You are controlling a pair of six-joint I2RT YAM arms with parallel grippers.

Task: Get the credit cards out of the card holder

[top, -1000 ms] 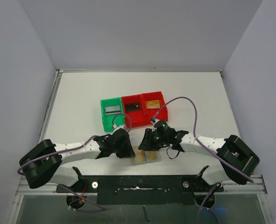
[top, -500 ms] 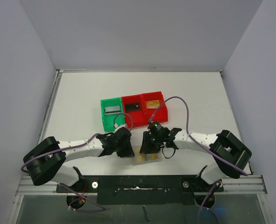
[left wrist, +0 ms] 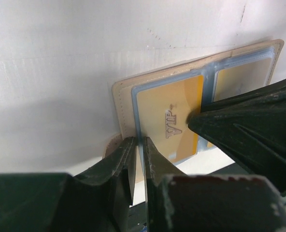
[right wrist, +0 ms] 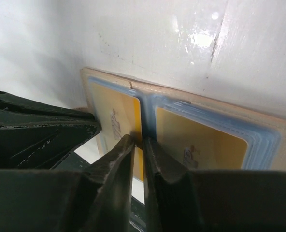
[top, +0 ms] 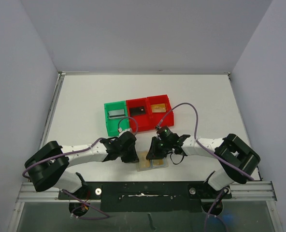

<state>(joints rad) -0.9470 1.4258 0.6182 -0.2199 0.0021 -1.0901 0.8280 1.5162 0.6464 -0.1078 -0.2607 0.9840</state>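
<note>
White tabletop (top: 85, 106), boxed in by pale grey walls, is carrying the whole scene. At its near edge the left gripper (left wrist: 139, 142) is pinching the outer edge of the card holder (left wrist: 126, 101), its two dark fingers (left wrist: 119, 159) drawn almost together with only the wallet's tan border and blue pocket seam between them. The right gripper (right wrist: 139, 141) is coming in from the opposite side, its fingers (right wrist: 114, 164) closed narrowly on the inner edge of the gold card (left wrist: 167, 116), the one marked VIP, beside the wallet's centre fold.

The card holder is lying open and flat on the table between the two arms, light-blue pockets facing up. The gold card is sitting in the pocket on the left arm's side, and a second gold card (right wrist: 196, 145) is sitting in the other pocket.

Farther back, three bins are standing in a touching row. The green bin (top: 107, 118) is holding a silver-grey card (top: 116, 114), the middle red bin (top: 137, 100) a black card (top: 138, 110), and the end red bin (top: 171, 108) a gold-orange card (top: 157, 108).
</note>
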